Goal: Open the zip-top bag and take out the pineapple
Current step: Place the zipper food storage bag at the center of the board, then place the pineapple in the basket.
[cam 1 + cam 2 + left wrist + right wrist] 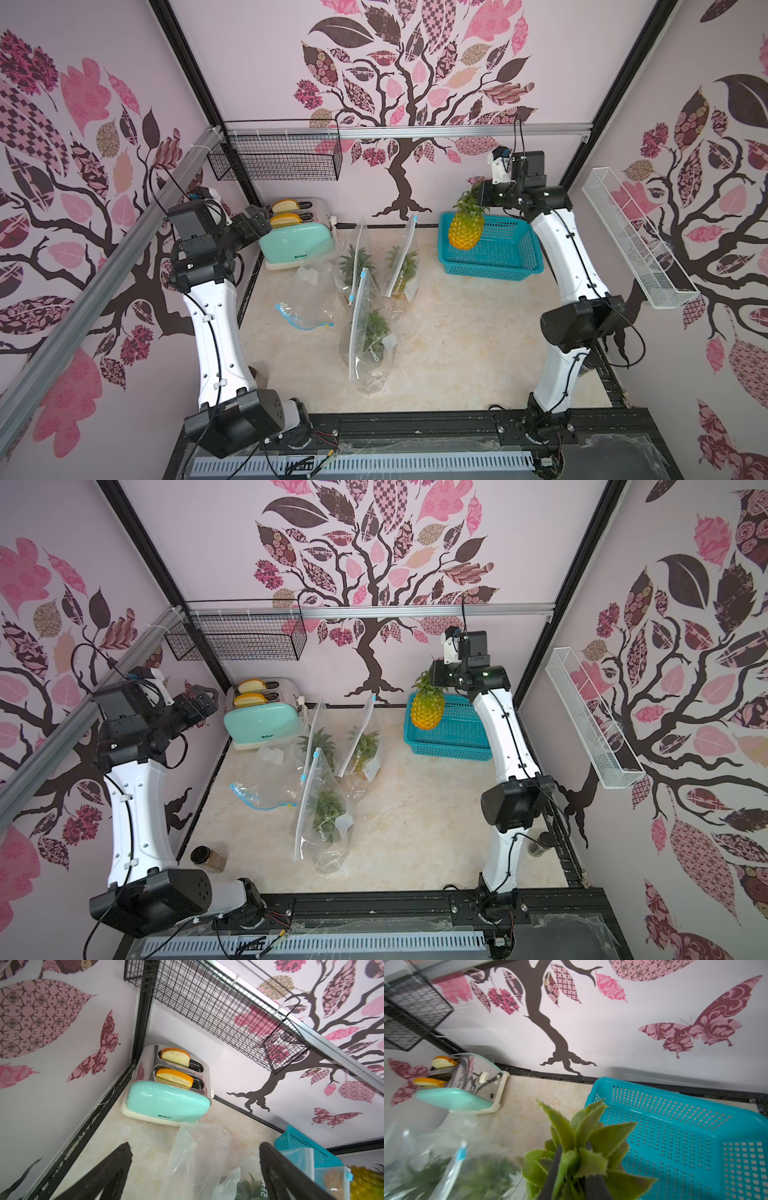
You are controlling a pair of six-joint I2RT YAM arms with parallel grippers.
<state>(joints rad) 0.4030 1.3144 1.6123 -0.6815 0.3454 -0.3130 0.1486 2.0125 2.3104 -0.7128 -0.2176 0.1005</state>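
Your left gripper (194, 1147), jaws wide apart and empty, hangs near the toaster (297, 243), past the empty zip-top bag (305, 299) on the bench (457, 353). Farther back, your right gripper (574, 1167) pinches the pineapple (465, 230) by its crown above one end of the teal basket (511, 257).

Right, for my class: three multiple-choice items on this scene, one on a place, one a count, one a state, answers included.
1. Where is the yellow pineapple? A) inside a bag B) in the air at the teal basket C) on the table
2. How many bread slices stand in the toaster? A) one B) two C) four
3. How is the left claw? A) shut on a bag B) shut on bread C) open, empty
Answers: 1 B, the right claw holds it up by its leaves; 2 B, one per slot; 3 C, its jaws stand apart, nothing between.
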